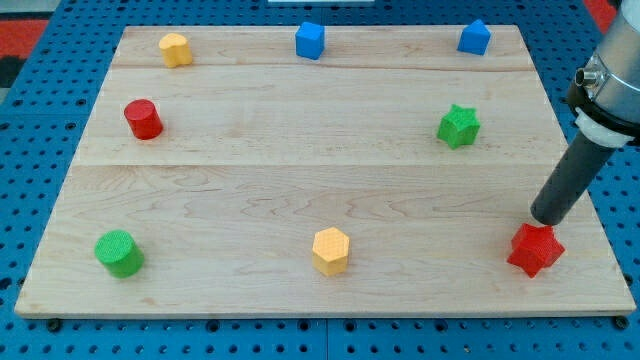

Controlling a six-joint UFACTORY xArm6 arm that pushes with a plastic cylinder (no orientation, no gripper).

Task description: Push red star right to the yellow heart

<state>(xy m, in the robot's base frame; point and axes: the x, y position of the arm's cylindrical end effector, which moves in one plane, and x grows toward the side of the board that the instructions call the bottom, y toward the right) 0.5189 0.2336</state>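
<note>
Red star point(535, 250) sits near the right end of the board's near edge, and my tip point(541, 222) rests just at its far side, touching or almost touching its upper point; I cannot tell which. There are no fingers to report, only the bare rod, so nothing is held. With the tip on the star's far-right side, any push from here would drive it nearer or leftward, which I judge suits a target lying to the left.

Along the same near strip, a yellow block point(331, 250) stands at the middle and a green cylinder point(119, 253) at the left. The yellow one looks more hexagonal than heart-shaped, so I cannot say it is the yellow heart.

Further back, a green star point(459, 126) lies on the right and a red cylinder point(143, 119) on the left, both well apart from the tip.

Along the far edge of the wooden board point(300, 180) stand a second yellow block point(175, 49) at the left, whose lobed outline could be the heart, a blue cube point(310, 41) in the middle, and a blue block point(474, 38) at the right. If that far-left block is the heart, the star is about as far from it as the board allows.
</note>
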